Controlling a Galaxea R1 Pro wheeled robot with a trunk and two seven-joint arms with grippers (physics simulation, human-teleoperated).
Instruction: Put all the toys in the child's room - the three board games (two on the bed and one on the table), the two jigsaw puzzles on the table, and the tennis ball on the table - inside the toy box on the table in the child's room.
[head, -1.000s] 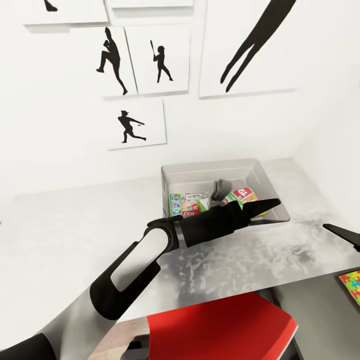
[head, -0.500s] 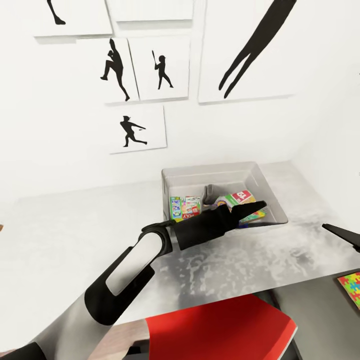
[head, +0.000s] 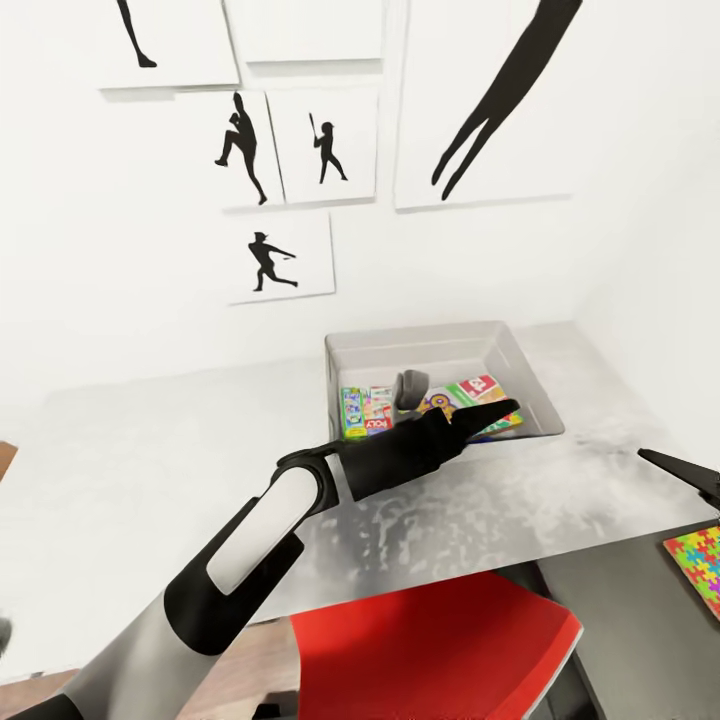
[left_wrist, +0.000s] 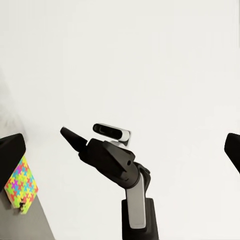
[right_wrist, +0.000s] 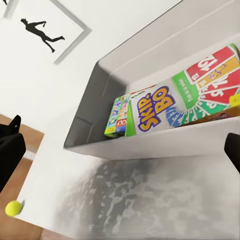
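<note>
The light-grey toy box (head: 440, 345) stands at the back of the pale table (head: 150, 460). Board games lie in it: a green-edged one (right_wrist: 117, 116) and a Skip-Bo one (right_wrist: 155, 107). My left gripper (head: 458, 400) hovers open over the box's front rim, holding nothing. My right gripper (head: 700, 480) stands open at the right, above a jigsaw puzzle (head: 700, 565) that lies on the lower dark-grey section. In the right wrist view the tennis ball (right_wrist: 13, 208) shows by the table's edge; whether it rests on table or floor I cannot tell.
A red chair (head: 440, 650) stands under the table's near edge, in front of me. Black silhouette pictures (head: 275, 255) hang on the white wall behind the table. A second wall closes the corner at the right. Wood floor (right_wrist: 27, 145) shows beyond the table's edge.
The view has swung a little, so the wall pictures and box shifted. My left arm has drawn back toward me, its fingertip going a little to the left over the box.
</note>
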